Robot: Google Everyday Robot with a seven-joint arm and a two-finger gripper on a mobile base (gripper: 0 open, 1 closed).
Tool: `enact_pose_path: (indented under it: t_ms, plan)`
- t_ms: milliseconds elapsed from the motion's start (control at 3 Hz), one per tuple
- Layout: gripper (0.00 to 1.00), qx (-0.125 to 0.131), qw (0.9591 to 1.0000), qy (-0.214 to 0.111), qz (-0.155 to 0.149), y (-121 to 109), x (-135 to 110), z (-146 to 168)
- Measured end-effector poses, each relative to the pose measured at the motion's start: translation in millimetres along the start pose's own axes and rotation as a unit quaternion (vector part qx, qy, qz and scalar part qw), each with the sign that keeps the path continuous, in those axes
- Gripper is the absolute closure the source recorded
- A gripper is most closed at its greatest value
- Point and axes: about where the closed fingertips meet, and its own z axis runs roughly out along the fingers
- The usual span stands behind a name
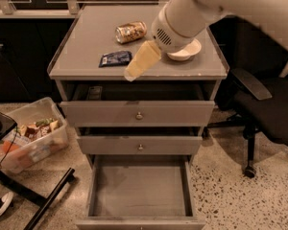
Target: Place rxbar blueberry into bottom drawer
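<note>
The rxbar blueberry (115, 58), a flat dark navy wrapper, lies on the grey cabinet top (86, 37) at its front left. My gripper (131, 73) hangs on the white arm above the cabinet's front edge, just right of the bar and apart from it, holding nothing that I can see. The bottom drawer (140, 190) is pulled out, its grey interior bare. The two upper drawers with round knobs stand slightly ajar.
A gold-brown can (131, 31) lies on its side behind the bar. A white bowl (186, 51) sits at the right, partly behind my arm. A clear bin of snacks (31, 140) and black stand legs (38, 198) are at left, an office chair (266, 107) at right.
</note>
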Motion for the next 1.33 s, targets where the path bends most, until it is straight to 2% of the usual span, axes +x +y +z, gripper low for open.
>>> enact_pose_path:
  t_ms: [333, 667, 1333]
  plan:
    - [0.0, 0.012, 0.9997, -0.008, 0.02, -30.6, 1.4, 57.4]
    - [0.0, 0.01, 0.9986, -0.043, 0.029, -47.0, -15.9, 108.4]
    - [0.0, 0.01, 0.993, -0.116, 0.015, -55.9, -66.8, 149.8]
